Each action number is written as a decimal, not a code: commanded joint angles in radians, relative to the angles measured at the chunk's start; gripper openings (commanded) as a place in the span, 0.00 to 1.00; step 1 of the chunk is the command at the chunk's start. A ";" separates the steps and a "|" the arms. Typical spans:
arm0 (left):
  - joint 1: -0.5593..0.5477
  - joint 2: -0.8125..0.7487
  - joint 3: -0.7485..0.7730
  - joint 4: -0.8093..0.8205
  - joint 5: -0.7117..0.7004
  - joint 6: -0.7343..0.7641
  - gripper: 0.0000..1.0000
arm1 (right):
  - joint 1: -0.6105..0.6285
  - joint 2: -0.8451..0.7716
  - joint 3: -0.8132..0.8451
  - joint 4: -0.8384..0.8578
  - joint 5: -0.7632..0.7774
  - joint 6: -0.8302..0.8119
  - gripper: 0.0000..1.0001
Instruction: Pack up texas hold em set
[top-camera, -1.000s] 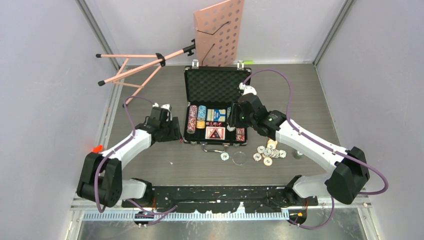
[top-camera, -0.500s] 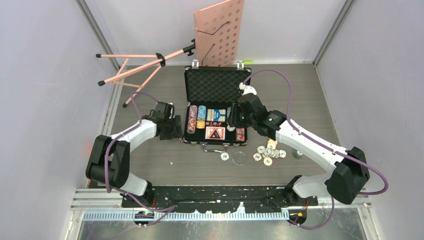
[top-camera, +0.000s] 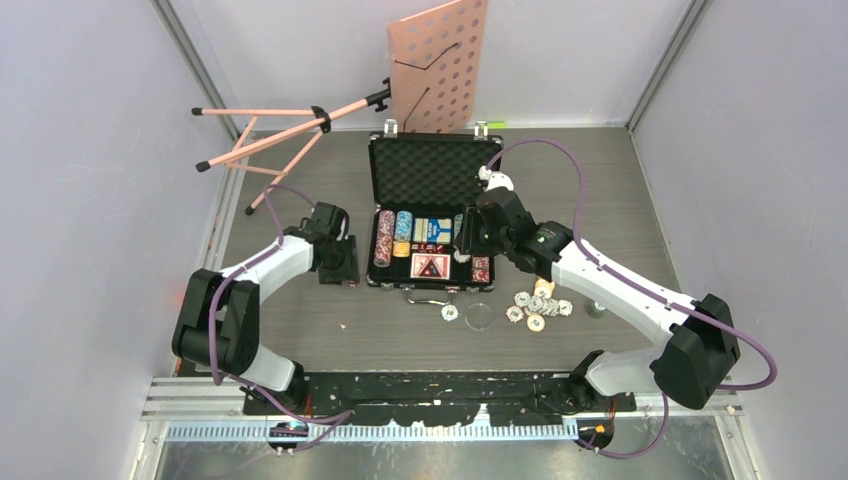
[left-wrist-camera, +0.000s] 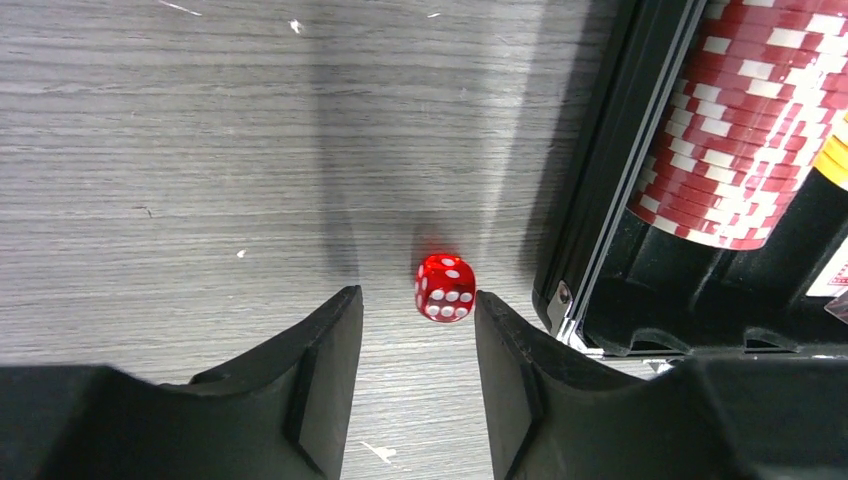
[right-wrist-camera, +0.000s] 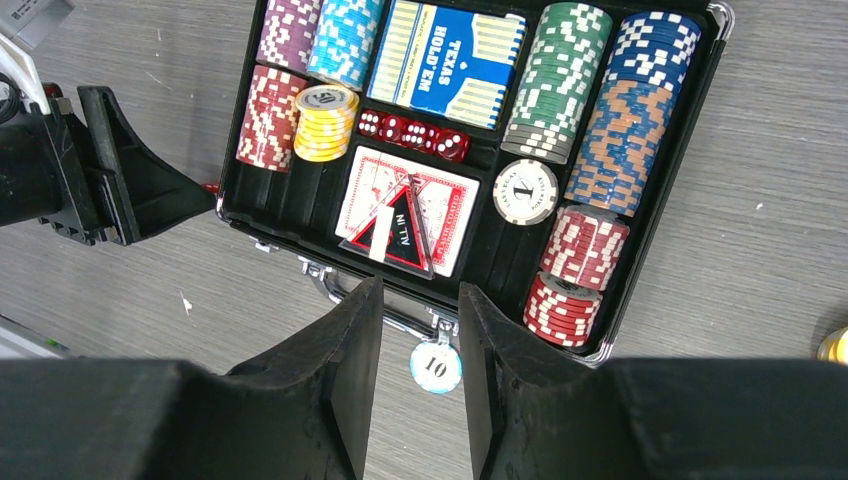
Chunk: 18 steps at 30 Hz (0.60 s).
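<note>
The black briefcase lies open at the table's middle, its tray holding rows of poker chips, a blue card deck, a red-backed deck and a row of red dice. A single red die rests on the table just outside the case's left wall. My left gripper is low over it and open, the die close to the right fingertip with a gap to the left one. My right gripper hovers open over the case's front edge, holding nothing.
Loose chips lie right of the case's front, with a "10" chip and a clear disc by the handle. A pink music stand lies behind the case, its legs reaching left.
The left arm has swung in and its gripper has turned beside the case's left wall, jaws narrowing somewhat. The right arm has stayed put.
</note>
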 joint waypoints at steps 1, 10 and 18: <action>0.002 -0.009 0.012 0.007 0.050 -0.006 0.44 | -0.001 -0.045 -0.001 0.025 0.010 0.000 0.40; 0.002 -0.030 0.020 0.017 0.041 -0.001 0.36 | -0.001 -0.055 -0.004 0.025 0.011 -0.003 0.39; 0.002 -0.035 0.026 0.003 0.045 0.014 0.19 | -0.001 -0.052 0.002 0.024 0.010 0.002 0.39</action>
